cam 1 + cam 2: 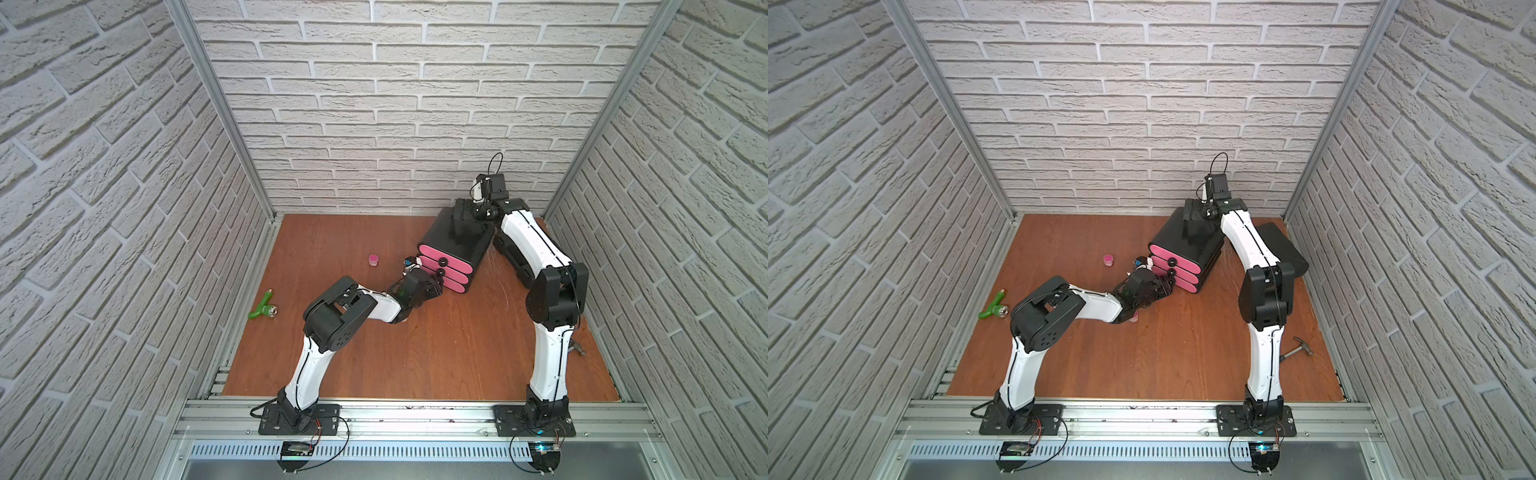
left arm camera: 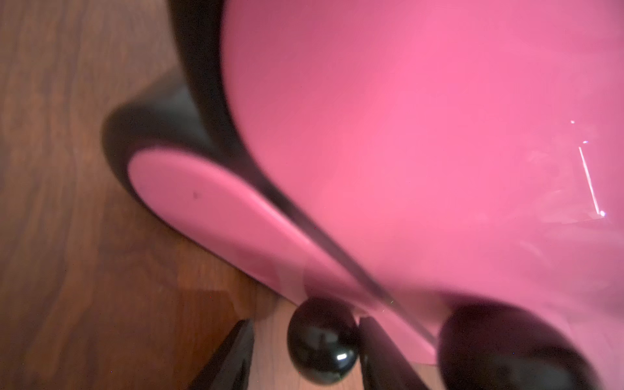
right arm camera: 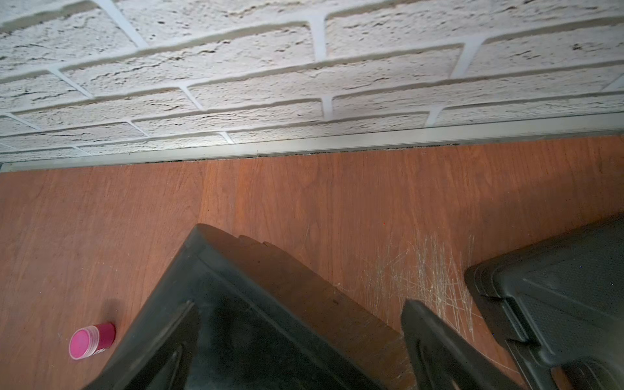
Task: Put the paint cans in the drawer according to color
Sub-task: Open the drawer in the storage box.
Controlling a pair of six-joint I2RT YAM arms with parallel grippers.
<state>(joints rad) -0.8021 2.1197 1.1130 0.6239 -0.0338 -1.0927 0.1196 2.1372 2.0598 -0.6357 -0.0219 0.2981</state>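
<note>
- Green tool (image 1: 262, 306) lies near the left wall.
- Pink can (image 1: 373, 259) sits on the table (image 1: 374, 357), left of the drawer (image 1: 455, 243) and apart from it.
- Left gripper (image 1: 437, 284) is at the bottom pink front. The knob (image 2: 322, 341) sits between its half-spread fingers (image 2: 236, 354), with a gap showing on one side.
- Right gripper (image 3: 300, 310) is spread wide at the drawer's rear top corner, one finger lying over the top.
- Black case (image 1: 1283, 249) lies just right of the drawer, behind the right arm.
- Hammer (image 1: 1298, 352) lies near the right wall.
</note>
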